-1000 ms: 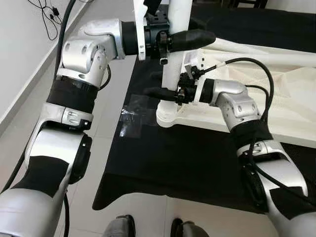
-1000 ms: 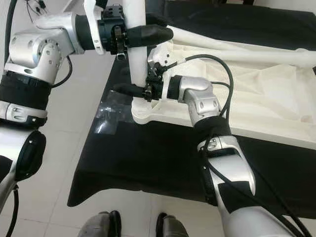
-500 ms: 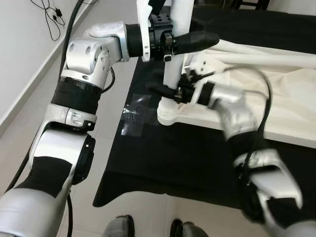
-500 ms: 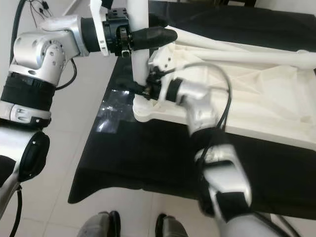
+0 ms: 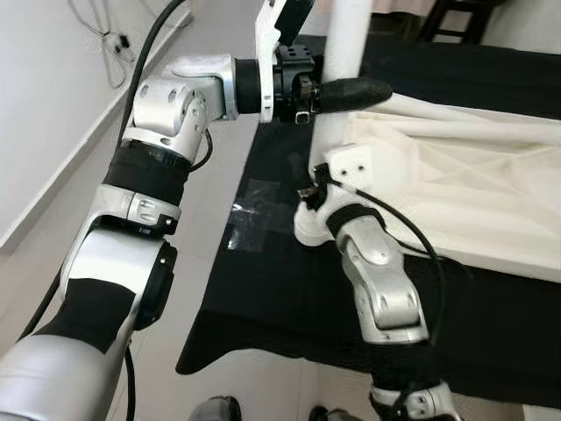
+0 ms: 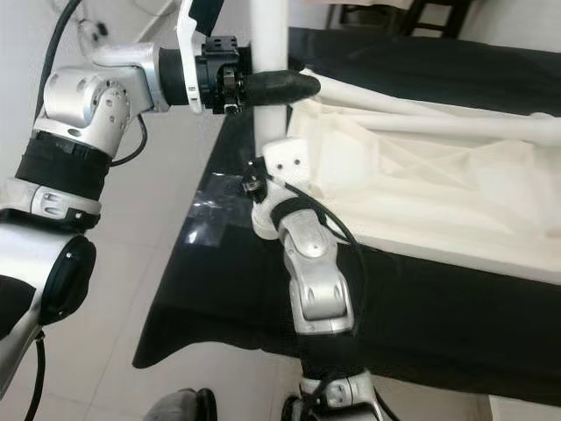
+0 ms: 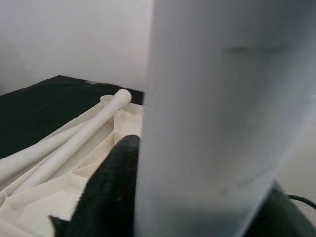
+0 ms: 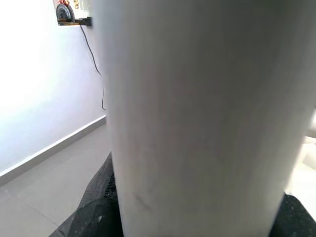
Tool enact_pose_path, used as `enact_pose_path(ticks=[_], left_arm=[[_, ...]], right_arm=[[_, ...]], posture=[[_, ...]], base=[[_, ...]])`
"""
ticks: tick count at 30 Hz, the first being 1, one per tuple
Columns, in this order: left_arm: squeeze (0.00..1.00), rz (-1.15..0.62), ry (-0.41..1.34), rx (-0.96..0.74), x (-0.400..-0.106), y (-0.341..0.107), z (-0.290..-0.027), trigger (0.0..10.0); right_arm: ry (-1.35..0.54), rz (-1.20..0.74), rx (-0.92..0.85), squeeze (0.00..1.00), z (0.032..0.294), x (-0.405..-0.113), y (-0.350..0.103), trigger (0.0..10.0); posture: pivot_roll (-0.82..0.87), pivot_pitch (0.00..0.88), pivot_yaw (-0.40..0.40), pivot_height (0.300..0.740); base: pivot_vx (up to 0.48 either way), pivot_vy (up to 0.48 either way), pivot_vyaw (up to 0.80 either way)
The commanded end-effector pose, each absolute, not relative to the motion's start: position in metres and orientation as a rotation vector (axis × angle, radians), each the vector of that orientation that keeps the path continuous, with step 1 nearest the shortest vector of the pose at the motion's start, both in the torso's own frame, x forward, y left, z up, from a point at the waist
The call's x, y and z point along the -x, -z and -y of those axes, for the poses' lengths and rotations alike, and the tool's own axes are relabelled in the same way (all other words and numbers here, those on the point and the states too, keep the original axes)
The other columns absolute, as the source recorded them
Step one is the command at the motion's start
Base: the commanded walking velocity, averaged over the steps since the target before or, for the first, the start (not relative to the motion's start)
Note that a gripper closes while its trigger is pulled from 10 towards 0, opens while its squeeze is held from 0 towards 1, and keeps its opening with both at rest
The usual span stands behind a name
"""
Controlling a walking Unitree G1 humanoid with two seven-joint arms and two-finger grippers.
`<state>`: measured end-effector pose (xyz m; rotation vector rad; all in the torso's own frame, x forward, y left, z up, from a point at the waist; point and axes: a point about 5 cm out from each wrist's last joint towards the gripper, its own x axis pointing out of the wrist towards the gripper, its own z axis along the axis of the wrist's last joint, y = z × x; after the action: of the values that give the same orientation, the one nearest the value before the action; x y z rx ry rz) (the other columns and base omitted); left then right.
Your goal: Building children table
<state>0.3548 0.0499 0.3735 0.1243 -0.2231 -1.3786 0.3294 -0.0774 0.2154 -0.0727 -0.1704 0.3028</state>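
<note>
The robot is standing at a black-draped table (image 5: pixel 289 289) where the white children's tabletop (image 5: pixel 456 193) is lying upside down. A white table leg (image 5: pixel 344 105) is rising upright from its near left corner socket (image 5: pixel 308 226). The left gripper (image 5: pixel 337 90) is pinching the leg high up, one black finger (image 5: pixel 355 89) crossing its front. The right gripper (image 5: pixel 308 195) is reaching in low at the leg's base; I cannot tell whether its fingers are spread or pressed. Two more legs (image 7: pixel 64 148) are lying across the tabletop.
</note>
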Motion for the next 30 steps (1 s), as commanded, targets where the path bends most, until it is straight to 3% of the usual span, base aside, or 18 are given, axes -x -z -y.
enact_pose_path(ticks=[1,5,6,7,8,11,12,14,15,22,23,24,25,30], left_arm=[[0.0,0.215,1.389,-0.16,-0.354,-0.373,-0.049,0.0],[0.0,0.206,1.391,-0.175,-0.354,-0.371,-0.049,0.0],[0.0,0.204,1.393,-0.179,-0.354,-0.37,-0.049,0.0],[0.0,0.204,1.394,-0.181,-0.355,-0.37,-0.049,0.0],[0.0,0.205,1.397,-0.185,-0.355,-0.37,-0.048,0.0],[0.0,0.205,1.399,-0.187,-0.355,-0.37,-0.048,0.0],[0.0,0.206,1.402,-0.19,-0.355,-0.37,-0.047,0.0],[0.0,0.206,1.413,-0.195,-0.354,-0.37,-0.046,0.0],[0.0,0.206,1.421,-0.2,-0.354,-0.37,-0.046,0.0],[0.0,0.211,1.467,-0.203,-0.351,-0.371,-0.042,0.0],[0.0,0.21,1.485,-0.204,-0.349,-0.371,-0.041,0.0],[0.0,0.209,1.497,-0.205,-0.348,-0.37,-0.04,0.0],[0.0,0.208,1.506,-0.207,-0.347,-0.37,-0.039,0.0],[0.0,0.207,1.517,-0.213,-0.347,-0.37,-0.037,0.0]], right_arm=[[-0.271,-0.069,0.06,0.0,0.076,-0.328,-0.171,0.0],[-0.227,-0.082,0.048,0.0,0.078,-0.326,-0.181,0.0],[-0.224,-0.076,0.053,0.0,0.08,-0.329,-0.184,1.7],[-0.222,-0.072,0.057,0.0,0.082,-0.33,-0.186,1.7],[-0.221,-0.065,0.054,0.0,0.085,-0.334,-0.189,4.9],[-0.221,-0.059,0.052,0.0,0.087,-0.337,-0.191,4.9],[-0.234,-0.044,0.045,0.0,0.09,-0.341,-0.196,10.0],[-0.316,0.024,0.047,0.0,0.096,-0.353,-0.211,10.0],[-0.371,0.064,0.057,1.0,0.101,-0.359,-0.221,10.0],[-0.696,0.212,0.138,1.0,0.113,-0.37,-0.264,10.0],[-0.767,0.234,0.185,0.87,0.115,-0.372,-0.272,10.0],[-0.813,0.244,0.218,0.87,0.116,-0.373,-0.277,10.0],[-0.855,0.234,0.238,0.0,0.116,-0.375,-0.278,10.0],[-0.921,0.224,0.232,0.0,0.116,-0.38,-0.283,10.0]], posture=[[0.07,0.183,-0.006,0.74],[0.07,0.181,-0.003,0.74],[0.07,0.18,-0.002,0.74],[0.07,0.18,-0.002,0.74],[0.08,0.18,-0.001,0.74],[0.08,0.18,-0.001,0.74],[0.08,0.181,0.002,0.74],[0.08,0.179,0.005,0.74],[0.08,0.178,0.007,0.74],[0.08,0.177,0.012,0.74],[0.08,0.177,0.014,0.74],[0.08,0.177,0.014,0.74],[0.08,0.177,0.015,0.74],[0.09,0.18,0.016,0.74]], base=[[0.0,0.0,0.0],[0.0,0.0,0.0],[0.0,0.0,0.0],[0.0,0.0,0.0],[0.0,0.0,0.0],[0.0,0.0,0.0],[0.0,0.0,0.0],[0.0,0.0,0.0],[0.0,0.0,0.0],[0.0,0.0,0.0],[0.0,0.0,0.0],[0.0,0.0,0.0],[0.0,0.0,0.0],[0.0,0.0,0.0]])
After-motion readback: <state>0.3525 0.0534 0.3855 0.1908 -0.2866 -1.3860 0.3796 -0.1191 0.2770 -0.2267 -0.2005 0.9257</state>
